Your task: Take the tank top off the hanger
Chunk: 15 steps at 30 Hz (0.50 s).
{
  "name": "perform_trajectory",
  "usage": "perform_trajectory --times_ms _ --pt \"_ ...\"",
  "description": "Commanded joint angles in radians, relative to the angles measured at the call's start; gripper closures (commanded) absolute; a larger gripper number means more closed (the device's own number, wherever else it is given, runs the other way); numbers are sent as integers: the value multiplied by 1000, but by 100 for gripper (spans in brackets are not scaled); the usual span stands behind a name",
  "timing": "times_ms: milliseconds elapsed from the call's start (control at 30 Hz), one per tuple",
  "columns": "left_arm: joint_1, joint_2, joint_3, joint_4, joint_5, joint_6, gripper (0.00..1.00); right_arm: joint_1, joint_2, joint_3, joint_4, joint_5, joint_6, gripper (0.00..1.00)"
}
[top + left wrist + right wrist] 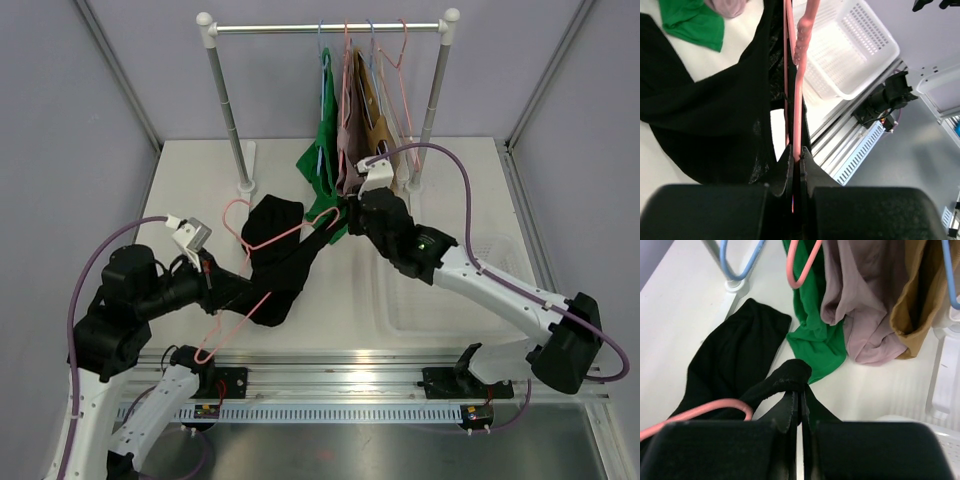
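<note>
1. The left gripper (213, 283) is at the left side of the white table (200, 170). Its jaws are pressed together on the thin pink wire hanger (290, 232), close to its neck, with black cloth just beside the fingers (785, 172).
2. I judge the hanger to be light and stiff but smooth, so it can turn in this pinch if it is pulled sideways.
3. The black soft fabric tank top (275, 225) lies between the two arms. One part is spread on the table and one part hangs around the hanger, so it is not yet off. It looks light, limp and a little stretchy, and it will probably follow any pull and fold easily.
4. The right gripper (348, 213) has its jaws clamped on a bunched shoulder strap (790, 375) of the tank top. The strap seems a good place to hold, because it must slide over the end of the hanger.
5. A green hanging garment (325, 150) is close behind and could catch.
</note>
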Motion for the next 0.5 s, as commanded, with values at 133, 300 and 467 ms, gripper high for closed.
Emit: perform_trajectory --times_ms 133,300,467 --pt "-7 -69 -51 430 130 -184 100 -27 -220 -116 28 -274 69 100" --pt "-7 -74 -168 909 16 -380 100 -27 -338 -219 142 -667 130 100" --pt "-7 -57 -283 1304 -165 -451 100 -25 -368 -274 206 -851 182 100"
